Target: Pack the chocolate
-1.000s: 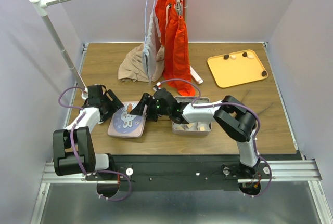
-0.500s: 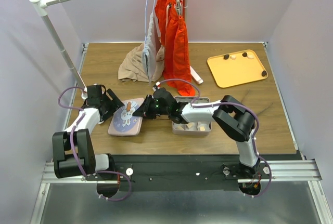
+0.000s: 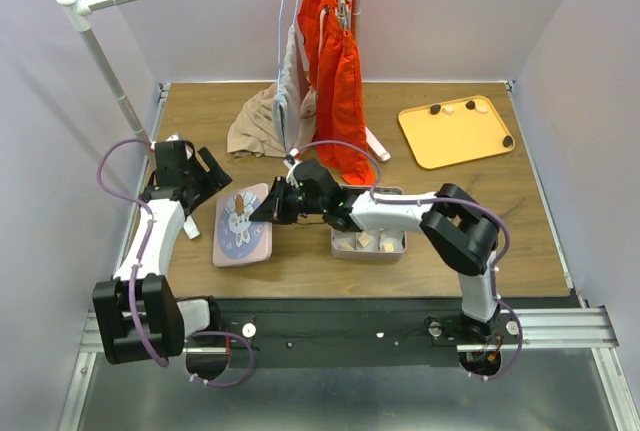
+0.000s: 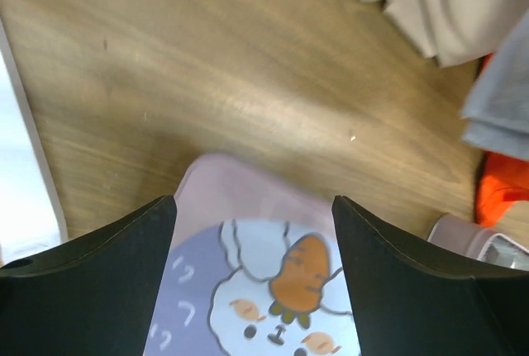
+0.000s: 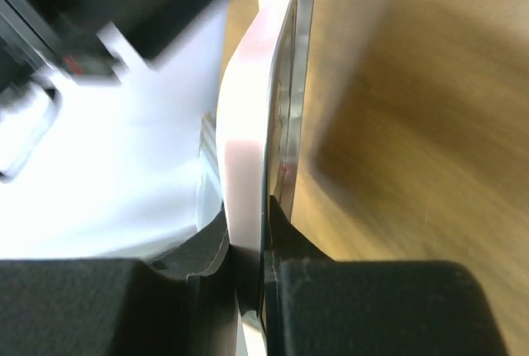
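Observation:
The pink lid (image 3: 240, 229) with a bunny and carrot print lies left of the open metal tin (image 3: 398, 247). My right gripper (image 3: 268, 209) is shut on the lid's right edge; in the right wrist view the lid (image 5: 246, 125) shows edge-on between the closed fingers of the gripper (image 5: 263, 207). My left gripper (image 3: 213, 177) hangs open at the lid's upper left, holding nothing. In the left wrist view that gripper (image 4: 253, 201) has the lid (image 4: 248, 290) showing between its fingers. Chocolate pieces (image 3: 366, 241) lie in the tin. More chocolate (image 3: 436, 109) sits on the yellow tray (image 3: 455, 136).
A clothes rack stands at the back, with an orange garment (image 3: 340, 71) hanging down to the table. A beige cloth pile (image 3: 262, 126) lies behind the lid. The rack's white pole (image 3: 120, 101) stands close to the left arm. Grey walls close in both sides.
My right gripper has shut on the lid's right edge, and the lid has turned and shifted a little. The left arm has drawn back to the left, still open.

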Robot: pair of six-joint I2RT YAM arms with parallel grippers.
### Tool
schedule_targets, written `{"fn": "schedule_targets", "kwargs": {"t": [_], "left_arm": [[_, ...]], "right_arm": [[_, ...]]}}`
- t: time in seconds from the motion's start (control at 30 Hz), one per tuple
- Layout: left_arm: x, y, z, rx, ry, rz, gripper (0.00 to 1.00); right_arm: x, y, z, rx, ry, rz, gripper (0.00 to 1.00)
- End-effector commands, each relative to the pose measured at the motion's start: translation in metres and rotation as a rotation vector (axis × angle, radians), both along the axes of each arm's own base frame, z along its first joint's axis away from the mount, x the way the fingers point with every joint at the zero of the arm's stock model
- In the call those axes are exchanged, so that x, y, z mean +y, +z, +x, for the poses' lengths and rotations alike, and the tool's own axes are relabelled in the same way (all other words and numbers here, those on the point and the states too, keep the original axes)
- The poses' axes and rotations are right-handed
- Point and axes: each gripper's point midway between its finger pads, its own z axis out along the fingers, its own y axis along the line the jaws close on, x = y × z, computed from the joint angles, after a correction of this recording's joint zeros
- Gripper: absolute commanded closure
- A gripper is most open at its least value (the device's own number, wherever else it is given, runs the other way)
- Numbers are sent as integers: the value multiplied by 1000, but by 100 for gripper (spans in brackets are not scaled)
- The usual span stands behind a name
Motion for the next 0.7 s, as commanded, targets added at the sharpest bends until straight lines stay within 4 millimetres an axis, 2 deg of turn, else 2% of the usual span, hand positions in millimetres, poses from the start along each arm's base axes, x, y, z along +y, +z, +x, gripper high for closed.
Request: {"fn": "schedule_targets", "kwargs": {"t": [0.0,0.03,0.07,0.13,0.17,0.23,0.27,0.33,0.4,0.43,0.47,0.57,0.67], "left_arm": [[13,48,6,-84,-8,97,14],[16,51,4,-86,-8,111,14],[17,55,5,-91,-9,119,14],[20,62,6,-104,-13,133,14],[16,65,6,-117,-48,137,14],[9,71,10,-145,-104,126,15],[3,73,10,-159,-142,111,15],[-4,80,12,-191,-178,96,15],[-12,89,10,-228,-216,78,17],[-17,95,11,-263,-236,76,18],[-22,106,9,-303,-254,70,18],[-39,126,6,-374,-306,70,18],[-62,131,2,-381,-343,61,18]], "right_arm": [[-19,39,-25,-40,141,37,99],[-31,29,-32,-23,150,16,99],[-42,47,-34,-48,157,44,99],[-61,51,-40,-55,161,41,99],[-76,44,-43,-57,180,21,99],[-102,50,-52,-57,204,-15,99],[-118,41,-51,-65,211,-50,99],[-142,56,-57,-78,197,-56,99],[-172,52,-52,-38,147,-75,99],[-184,61,-50,-40,124,-62,99],[-203,63,-36,0,80,-51,99],[-231,55,-28,74,50,-21,99],[-242,45,-21,127,71,6,99]]}}
